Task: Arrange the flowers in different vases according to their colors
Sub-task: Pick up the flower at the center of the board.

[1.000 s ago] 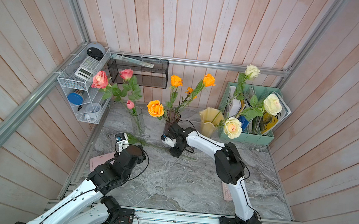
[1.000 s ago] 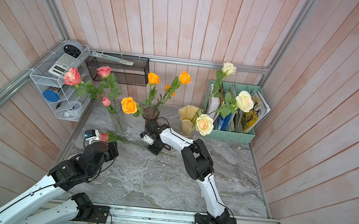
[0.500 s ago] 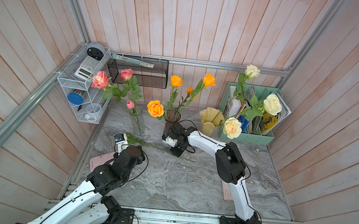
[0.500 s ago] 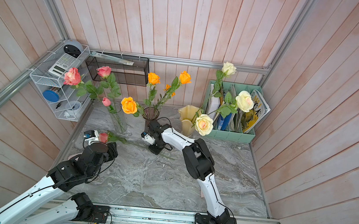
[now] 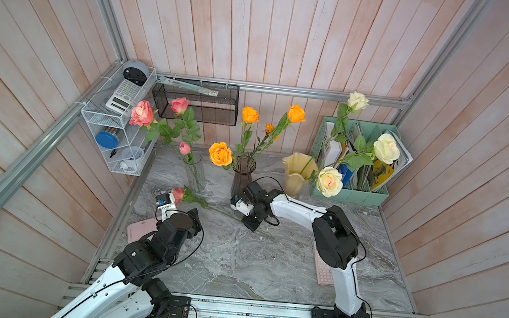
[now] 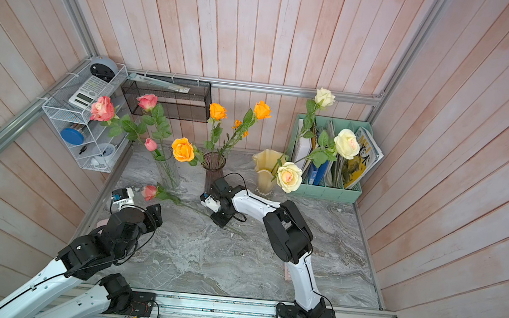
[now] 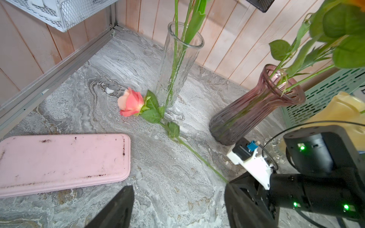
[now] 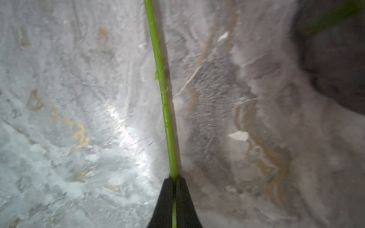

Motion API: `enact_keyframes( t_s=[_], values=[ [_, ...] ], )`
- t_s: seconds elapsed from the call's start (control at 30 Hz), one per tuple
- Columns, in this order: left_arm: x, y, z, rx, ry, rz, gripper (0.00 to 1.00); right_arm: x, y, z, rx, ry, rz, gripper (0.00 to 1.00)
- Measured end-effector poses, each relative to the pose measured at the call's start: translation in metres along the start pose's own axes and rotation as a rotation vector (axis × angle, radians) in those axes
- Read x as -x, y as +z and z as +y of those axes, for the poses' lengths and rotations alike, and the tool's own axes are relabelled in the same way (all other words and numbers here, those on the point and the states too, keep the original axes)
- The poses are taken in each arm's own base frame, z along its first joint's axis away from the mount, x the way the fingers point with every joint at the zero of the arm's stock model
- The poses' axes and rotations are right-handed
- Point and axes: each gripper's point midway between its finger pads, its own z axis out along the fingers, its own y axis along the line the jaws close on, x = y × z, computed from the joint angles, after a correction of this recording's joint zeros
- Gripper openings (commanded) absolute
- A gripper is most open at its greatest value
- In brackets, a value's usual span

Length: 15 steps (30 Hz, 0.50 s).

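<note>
- Both top views: a loose pink rose (image 5: 178, 195) lies flat on the grey table (image 5: 235, 262). Its head is at the left, just near of the clear vase (image 5: 195, 172), and its stem (image 5: 214, 209) runs right and nearward.
- Right gripper (image 5: 251, 224) is low on that stem about midway along, just near of the purple vase (image 5: 243, 178).
- Left arm (image 5: 169, 238) stretches along the left side, with its wrist just beside the rose head.
- Far row, left to right: clear vase with three pink roses (image 5: 142, 112), purple vase with orange roses (image 5: 220, 153), yellow vase (image 5: 295, 177) with three cream roses (image 5: 329, 181), then a green file holder (image 5: 350, 193).
- Left wrist view: the left gripper (image 7: 177, 187) has its jaws wide apart with nothing between them, only bare table below. A pink tray (image 7: 59, 163) lies at the near left. The rose head lies beyond it, and the stem ends under the right gripper.
- Right wrist view: the fingers (image 8: 164, 201) are pinched together on the green stem, which rests on the table. The purple vase base is a blur alongside.
</note>
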Motion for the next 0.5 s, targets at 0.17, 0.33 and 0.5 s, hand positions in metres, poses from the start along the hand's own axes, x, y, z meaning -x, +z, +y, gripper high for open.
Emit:
enact_keyframes(
  t_s=[0.17,0.33,0.5],
  values=[
    [0.003,-0.008,-0.002,-0.057,-0.028,-0.021,0.80,-0.020,-0.002,0.047,0.037,-0.066,0.041,0.00],
    [-0.001,-0.013,-0.013,-0.148,-0.066,-0.004,0.81,-0.037,-0.010,0.077,0.056,-0.071,0.057,0.00],
    [0.000,-0.021,-0.029,-0.253,-0.136,0.022,0.81,-0.029,-0.037,0.080,0.034,-0.033,-0.028,0.00]
  ],
)
